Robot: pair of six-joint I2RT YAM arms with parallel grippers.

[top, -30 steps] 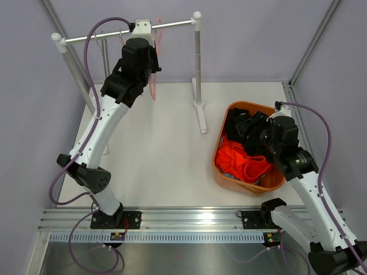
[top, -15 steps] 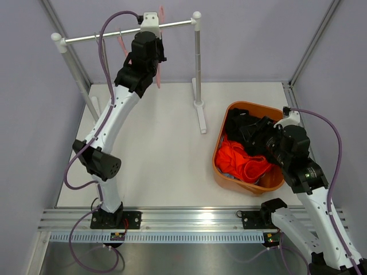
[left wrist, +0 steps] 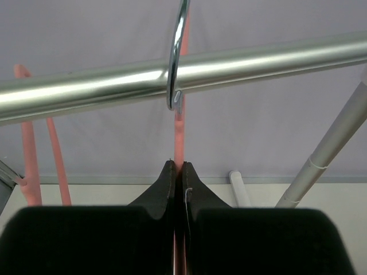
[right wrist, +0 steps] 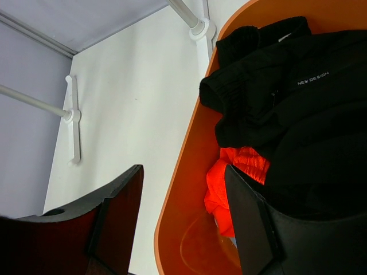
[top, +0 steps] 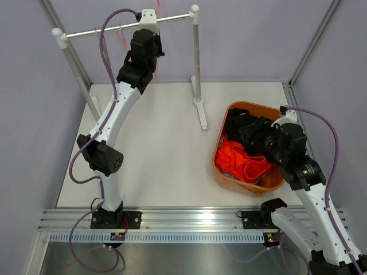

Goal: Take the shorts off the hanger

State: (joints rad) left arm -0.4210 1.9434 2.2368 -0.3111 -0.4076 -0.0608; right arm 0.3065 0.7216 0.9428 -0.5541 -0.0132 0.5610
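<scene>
Top external: rail [top: 114, 27] over far-left edge of table [top: 160, 149], left arm [top: 114, 114] moved closer to it than before. Orange basket [top: 250, 188] near right edge, black shorts [top: 243, 127] and orange shorts [top: 243, 160] inside. Pink hanger [left wrist: 180, 132], hook around rail, clenched by left hand [left wrist: 178, 172]; right hand [right wrist: 183, 212] released over basket.

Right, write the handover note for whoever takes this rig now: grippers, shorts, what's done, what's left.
Left gripper: shut on the pink hanger, whose metal hook sits over the rail. No shorts hang from it.
Right gripper: open, holding nothing, above the orange basket.
Shorts: black shorts and orange shorts lie in the basket. No third pair can be made out.
Done: nothing but hangers shows on the rail. A second pink hanger looks bare.
Left: probably release the hanger, then check the basket for any pair hidden underneath.
</scene>
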